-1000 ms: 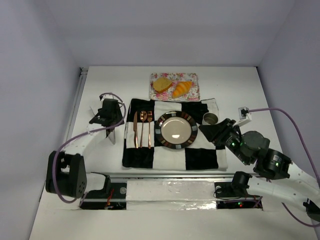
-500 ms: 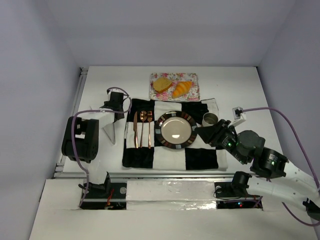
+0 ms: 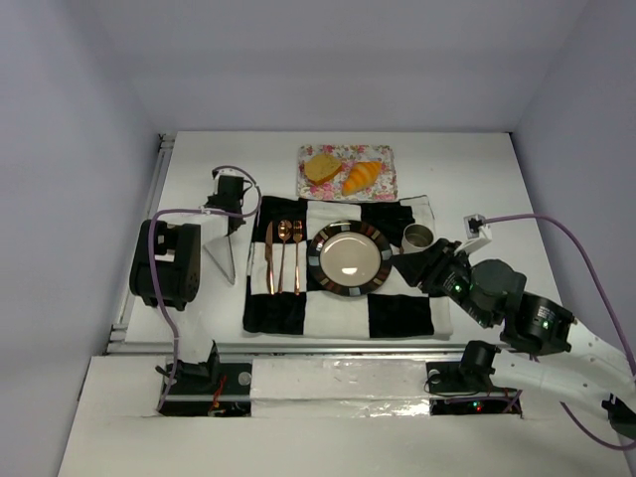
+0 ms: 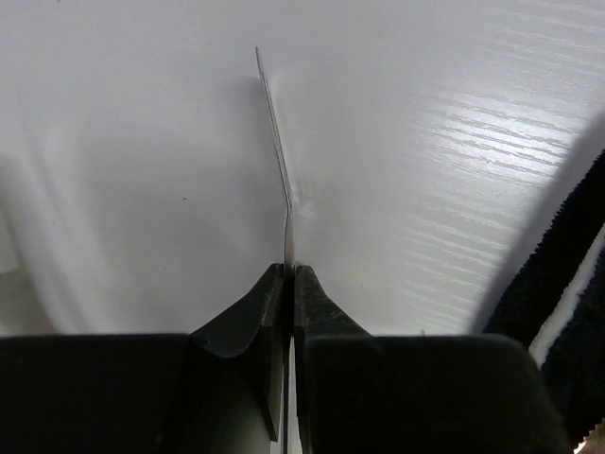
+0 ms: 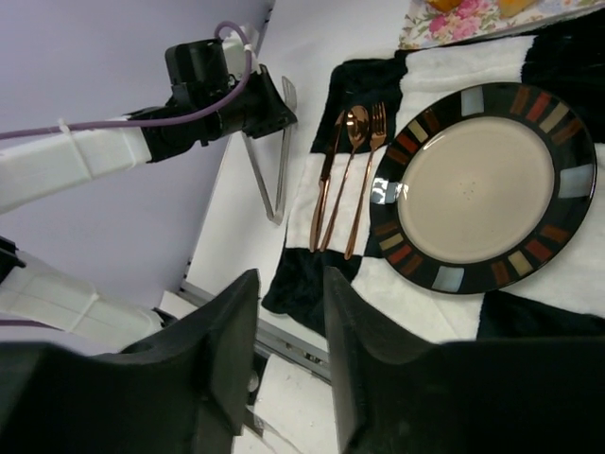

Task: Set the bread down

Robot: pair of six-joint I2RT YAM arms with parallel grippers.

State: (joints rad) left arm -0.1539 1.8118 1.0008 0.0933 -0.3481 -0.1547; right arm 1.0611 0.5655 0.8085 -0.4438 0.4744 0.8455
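Observation:
The bread lies on a floral tray (image 3: 383,159) at the back: a round tan slice (image 3: 321,167) and an orange ridged croissant (image 3: 362,176). In the right wrist view only the bread's lower edges (image 5: 444,4) show at the top. My left gripper (image 3: 232,211) is far to their left, shut on the top of metal tongs (image 3: 227,260). In its own view the left gripper (image 4: 289,270) pinches the tongs' thin edge (image 4: 276,142). My right gripper (image 3: 409,256) hovers over the cloth's right side; its view shows the right gripper (image 5: 288,284) open with nothing between the fingers.
A black-and-white checked cloth (image 3: 397,313) carries a round plate with a coloured rim (image 3: 316,260) and copper cutlery (image 3: 283,256). A small metal cup (image 3: 418,237) stands by the plate's right. A metal rail (image 3: 328,348) runs along the near edge.
The left gripper has moved to the tongs' top end and shut on it; its arm links have swung upright. The right gripper's fingers have spread a little wider.

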